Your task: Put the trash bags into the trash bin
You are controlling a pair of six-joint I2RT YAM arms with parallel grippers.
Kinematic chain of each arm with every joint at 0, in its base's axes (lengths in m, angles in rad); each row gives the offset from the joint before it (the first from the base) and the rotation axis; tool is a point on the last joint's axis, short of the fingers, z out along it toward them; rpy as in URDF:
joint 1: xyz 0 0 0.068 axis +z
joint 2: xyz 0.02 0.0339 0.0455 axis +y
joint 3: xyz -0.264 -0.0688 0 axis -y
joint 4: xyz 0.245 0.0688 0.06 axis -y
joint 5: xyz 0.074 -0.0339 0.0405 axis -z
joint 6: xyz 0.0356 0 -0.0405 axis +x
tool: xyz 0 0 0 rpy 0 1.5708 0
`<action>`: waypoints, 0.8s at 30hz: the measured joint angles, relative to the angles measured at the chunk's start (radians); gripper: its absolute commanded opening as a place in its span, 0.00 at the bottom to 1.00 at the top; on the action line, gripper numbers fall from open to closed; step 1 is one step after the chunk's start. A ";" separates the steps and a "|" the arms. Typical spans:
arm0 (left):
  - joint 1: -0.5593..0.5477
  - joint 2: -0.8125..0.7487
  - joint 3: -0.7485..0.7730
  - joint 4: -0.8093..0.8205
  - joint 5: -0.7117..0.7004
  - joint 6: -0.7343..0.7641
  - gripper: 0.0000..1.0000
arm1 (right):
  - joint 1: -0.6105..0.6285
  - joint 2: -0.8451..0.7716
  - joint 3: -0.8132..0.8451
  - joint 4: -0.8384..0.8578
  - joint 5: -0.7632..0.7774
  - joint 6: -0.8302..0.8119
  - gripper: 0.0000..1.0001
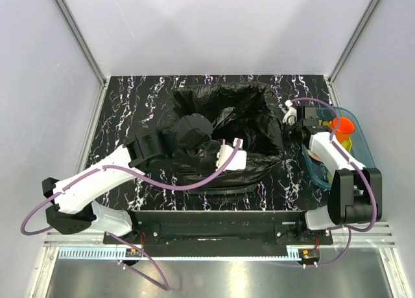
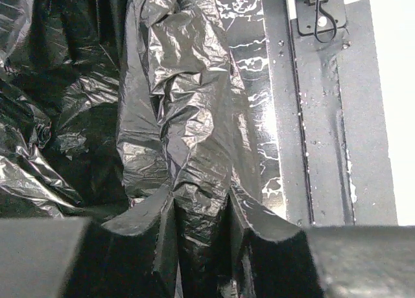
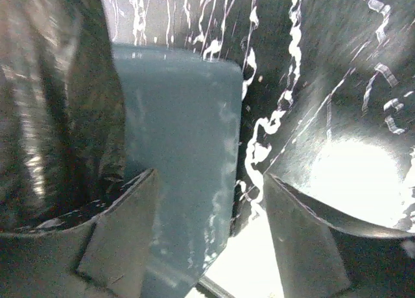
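Wrinkly, glossy black trash bag (image 2: 194, 116)

Wrinkled glossy black trash bags (image 1: 249, 126), heaped centrally

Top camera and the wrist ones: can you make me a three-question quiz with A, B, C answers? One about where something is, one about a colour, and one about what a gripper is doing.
1. Where is the blue tray?
A) at the right edge of the table
B) at its left edge
C) in its middle

2. What colour is the cup in the tray?
A) green
B) orange
C) purple

3. What is the left gripper doing?
A) open over bare tabletop
B) holding the cup
C) shut on a fold of the trash bag

Answers:
1 A, the top view shows it along the right edge.
2 B, it is bright orange.
3 C, the left wrist view shows black film pinched between the fingers.
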State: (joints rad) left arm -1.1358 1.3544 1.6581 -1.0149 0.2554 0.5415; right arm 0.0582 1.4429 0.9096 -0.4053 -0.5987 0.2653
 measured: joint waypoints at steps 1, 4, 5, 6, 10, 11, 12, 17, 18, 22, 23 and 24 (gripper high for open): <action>0.001 -0.003 -0.007 0.010 -0.003 0.001 0.26 | -0.005 -0.003 0.017 -0.015 0.009 -0.010 0.86; 0.025 -0.007 -0.015 0.031 0.002 0.000 0.22 | -0.029 -0.027 0.077 -0.050 0.024 -0.042 0.99; 0.040 -0.007 -0.015 0.032 0.008 0.001 0.21 | -0.037 -0.040 0.100 -0.058 0.032 -0.052 1.00; 0.061 -0.006 -0.015 0.031 0.016 0.003 0.21 | -0.043 -0.054 0.120 -0.063 0.036 -0.063 1.00; 0.191 0.010 -0.007 0.023 0.052 0.055 0.20 | -0.053 -0.100 0.197 -0.083 0.053 -0.105 1.00; 0.227 0.019 0.000 0.026 0.061 0.076 0.19 | -0.056 -0.105 0.209 -0.086 0.057 -0.111 1.00; 0.259 0.038 0.014 0.025 0.070 0.103 0.19 | -0.063 -0.109 0.222 -0.090 0.058 -0.119 1.00; 0.362 0.119 0.086 0.027 0.084 0.157 0.18 | -0.090 -0.099 0.254 -0.106 0.060 -0.137 1.00; 0.385 0.141 0.103 0.032 0.090 0.171 0.18 | -0.092 -0.095 0.256 -0.108 0.060 -0.138 1.00; 0.448 0.216 0.167 0.050 0.100 0.203 0.22 | -0.094 -0.072 0.267 -0.116 0.060 -0.138 1.00; 0.462 0.229 0.180 0.055 0.102 0.211 0.24 | -0.094 -0.069 0.270 -0.116 0.060 -0.139 1.00; 0.477 0.241 0.190 0.061 0.103 0.221 0.29 | -0.095 -0.068 0.274 -0.117 0.060 -0.142 1.00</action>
State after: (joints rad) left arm -0.6586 1.5951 1.8477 -0.9539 0.3588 0.7628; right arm -0.0368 1.3746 1.1831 -0.5228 -0.5388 0.1234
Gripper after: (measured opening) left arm 0.212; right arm 0.994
